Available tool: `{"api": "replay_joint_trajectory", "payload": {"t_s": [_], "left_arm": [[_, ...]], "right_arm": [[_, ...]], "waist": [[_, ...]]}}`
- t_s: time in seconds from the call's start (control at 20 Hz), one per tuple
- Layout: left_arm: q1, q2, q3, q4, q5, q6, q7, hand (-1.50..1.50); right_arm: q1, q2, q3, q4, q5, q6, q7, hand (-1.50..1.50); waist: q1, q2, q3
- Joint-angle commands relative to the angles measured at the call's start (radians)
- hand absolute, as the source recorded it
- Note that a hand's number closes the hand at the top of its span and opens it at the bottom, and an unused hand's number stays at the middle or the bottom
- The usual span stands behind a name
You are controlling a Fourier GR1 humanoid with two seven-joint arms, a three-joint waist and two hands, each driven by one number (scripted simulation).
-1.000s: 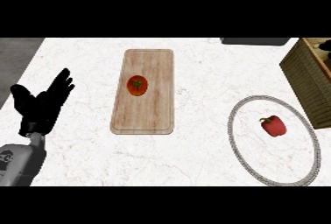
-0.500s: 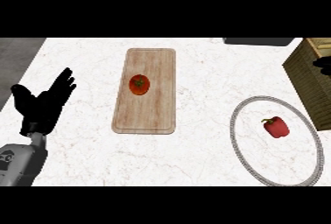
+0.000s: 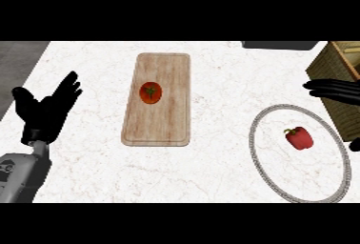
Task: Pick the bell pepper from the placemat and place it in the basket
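Observation:
A red bell pepper (image 3: 299, 138) with a green stem lies on a round white placemat (image 3: 271, 169) with a grey rim, at the right of the counter. The woven basket (image 3: 336, 66) stands at the right edge, partly cut off. My right hand (image 3: 336, 89) comes in from the right edge, fingers straight, above the placemat's far rim and in front of the basket; it holds nothing. My left hand (image 3: 44, 110) rests open, fingers up, at the left edge of the counter.
A wooden cutting board (image 3: 159, 119) lies in the middle with a red tomato (image 3: 150, 92) on it. A dark object (image 3: 277, 45) sits at the counter's far edge. The counter's left edge borders a grey floor.
My right hand has come into view from the right edge, near the basket. The left hand, pepper and tomato have not moved.

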Motion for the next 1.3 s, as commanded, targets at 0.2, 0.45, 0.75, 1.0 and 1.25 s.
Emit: {"api": "replay_joint_trajectory", "payload": {"t_s": [0.2, 0.45, 0.75, 1.0, 1.25], "left_arm": [[0.003, -0.025, 0.002, 0.022, -0.013, 0.003, -0.008, 0.00], [0.036, -0.023, 0.026, 0.015, -0.009, -0.015, -0.033, 0.00], [0.030, -0.029, 0.036, 0.037, -0.030, -0.022, -0.049, 0.00], [0.050, -0.018, 0.046, 0.011, -0.025, -0.041, -0.029, 0.00], [0.009, -0.039, 0.051, 0.034, -0.032, -0.021, -0.019, 0.00]], "right_arm": [[-0.074, 0.152, 0.064, 0.198, 0.017, 0.090, -0.189, -1.50], [-0.132, 0.223, 0.125, 0.331, 0.148, 0.017, -0.202, -1.50], [-0.155, 0.255, 0.161, 0.452, 0.239, -0.063, -0.276, -1.50], [-0.171, 0.292, 0.154, 0.485, 0.243, -0.089, -0.283, -1.50], [-0.175, 0.277, 0.173, 0.524, 0.239, -0.054, -0.347, -1.50]], "waist": [[-0.008, -0.003, -0.001], [-0.013, -0.006, -0.001], [-0.022, -0.007, -0.001], [-0.024, -0.010, -0.001], [-0.026, -0.007, -0.001]]}}
